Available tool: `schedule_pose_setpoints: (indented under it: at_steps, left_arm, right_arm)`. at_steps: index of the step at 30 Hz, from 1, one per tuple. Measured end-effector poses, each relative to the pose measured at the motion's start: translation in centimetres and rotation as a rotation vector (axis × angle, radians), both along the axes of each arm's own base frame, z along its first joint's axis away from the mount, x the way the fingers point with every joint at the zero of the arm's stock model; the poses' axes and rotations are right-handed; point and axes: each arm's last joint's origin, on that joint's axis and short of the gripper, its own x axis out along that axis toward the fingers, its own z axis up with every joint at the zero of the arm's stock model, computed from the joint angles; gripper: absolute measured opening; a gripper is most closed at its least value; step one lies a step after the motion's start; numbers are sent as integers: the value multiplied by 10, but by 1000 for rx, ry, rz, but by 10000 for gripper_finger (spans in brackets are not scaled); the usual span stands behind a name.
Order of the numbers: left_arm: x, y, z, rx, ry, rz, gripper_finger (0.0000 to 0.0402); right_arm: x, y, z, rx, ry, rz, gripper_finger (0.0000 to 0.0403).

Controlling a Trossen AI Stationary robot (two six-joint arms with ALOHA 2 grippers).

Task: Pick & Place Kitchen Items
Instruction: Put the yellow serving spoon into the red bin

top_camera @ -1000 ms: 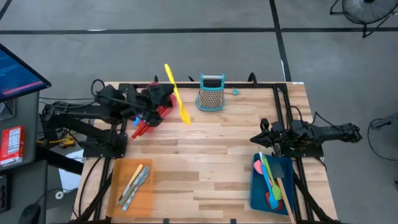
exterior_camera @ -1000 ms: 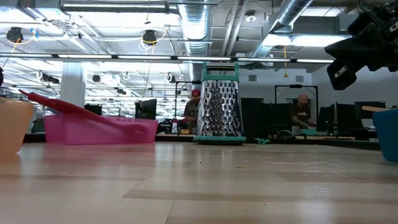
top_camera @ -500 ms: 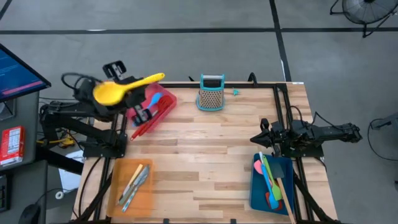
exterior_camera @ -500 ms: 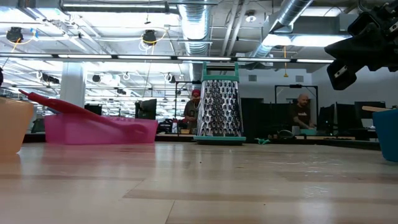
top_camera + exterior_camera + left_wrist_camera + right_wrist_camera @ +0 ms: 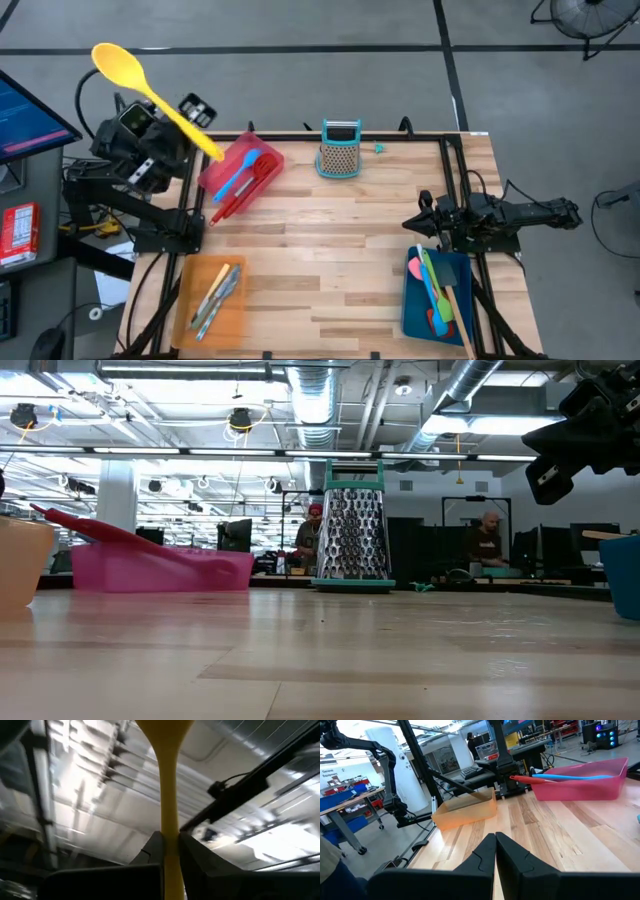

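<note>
My left gripper (image 5: 183, 127) is raised beyond the table's far left corner, pointing steeply upward, and is shut on a yellow spoon (image 5: 150, 95). The spoon's bowl (image 5: 118, 64) is its highest part. Just beside it on the table stands a red tray (image 5: 240, 170) holding a blue spoon (image 5: 238, 176) and a red one (image 5: 243, 193). An orange tray (image 5: 190, 312) at the near left holds silvery cutlery (image 5: 216, 292). A blue tray (image 5: 415, 310) at the near right holds spatulas (image 5: 436, 285). My right gripper (image 5: 408, 225) waits shut, level, at the table's right side. My left gripper pinches the yellow spoon's handle (image 5: 170, 827) between its two fingers (image 5: 152, 845). The fingers lie along the handle, which runs on past their tips up to the bowl. The spoon is lifted clear of the table and the tray, slanting upward with the bowl on top.
A teal-framed box grater (image 5: 340, 150) stands upright at the far middle edge. The bare wood (image 5: 330, 260) between the trays is free room. In the low view, people sit at desks behind the table. A monitor (image 5: 25, 115) stands off the table's left side.
My left gripper has risen and drawn back from over the red tray toward the far left corner, rolling its wrist about. The yellow spoon has swung with it: its bowl, earlier high over the table, now points up beyond the table's left edge.
</note>
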Motion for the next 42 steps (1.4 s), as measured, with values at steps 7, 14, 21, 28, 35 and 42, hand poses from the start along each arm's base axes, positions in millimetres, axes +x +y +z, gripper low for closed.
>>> schedule_pose_setpoints:
  at_steps: [7,14,21,28,35,42]
  left_arm:
    - [1,-8,-2,75,48,-329,12]
    - [9,-16,-12,160,287,-683,12]
    - [25,-21,-30,230,550,-815,12]
    - [26,-22,-31,248,554,-831,12]
    - [28,-23,-36,242,639,-897,12]
    - [35,-14,-48,174,798,-867,12]
  right_arm:
    - [0,0,0,0,0,0,10]
    - [0,0,0,0,0,0,10]
    - [0,0,0,0,0,0,10]
    - [0,0,0,0,0,0,10]
    - [0,0,0,0,0,-1,10]
    - [0,0,0,0,0,0,10]
